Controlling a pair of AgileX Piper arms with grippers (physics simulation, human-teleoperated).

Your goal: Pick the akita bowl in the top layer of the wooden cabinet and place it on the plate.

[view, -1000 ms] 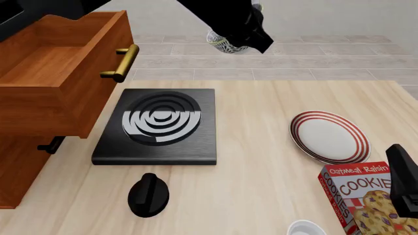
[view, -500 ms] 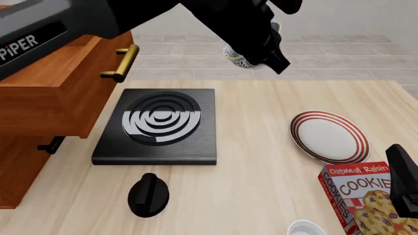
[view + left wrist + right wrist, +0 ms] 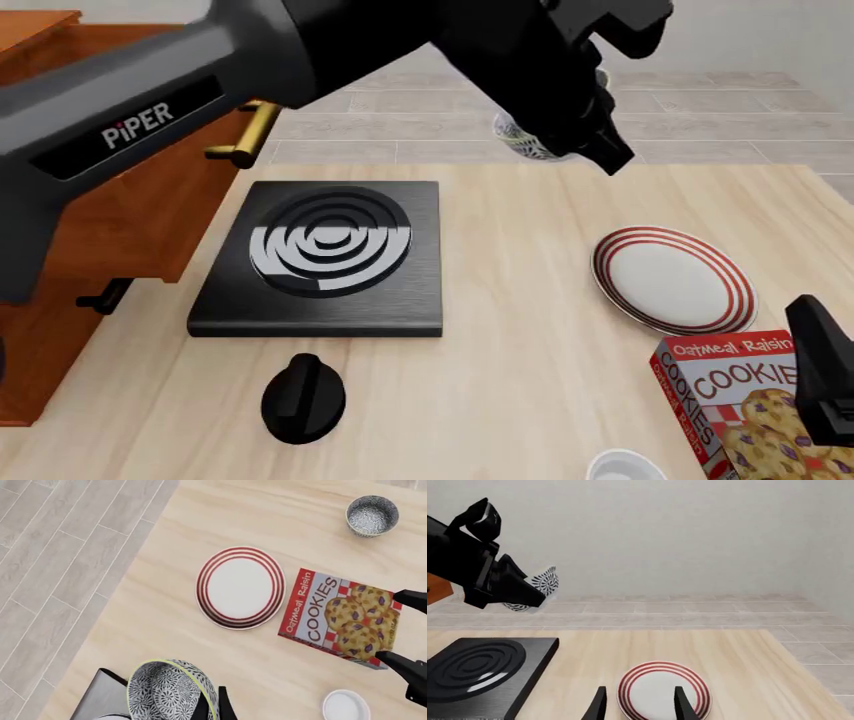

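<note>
The akita bowl (image 3: 523,141) hangs in the air high above the table, left of the plate, with my left gripper (image 3: 561,140) shut on its rim. In the left wrist view the bowl (image 3: 167,690) shows its dark pattern and pale rim, pinched by the fingers (image 3: 212,707). The red-ringed plate (image 3: 674,280) lies flat at the table's right; it also shows as the plate (image 3: 240,587) and the plate (image 3: 660,695). The wooden cabinet (image 3: 40,330) stands at the left, its top layer (image 3: 107,200) pulled out. My right gripper (image 3: 640,707) is open, low near the plate.
A black stove (image 3: 327,250) sits beside the cabinet, with a black knob-like object (image 3: 304,398) in front of it. A cookie box (image 3: 741,400) lies beside the right gripper. A plain white round object (image 3: 627,467) and a second patterned bowl (image 3: 372,515) rest near the front.
My left arm has swung right and slightly down, carrying the bowl away from the drawer toward the plate. The right arm has not moved.
</note>
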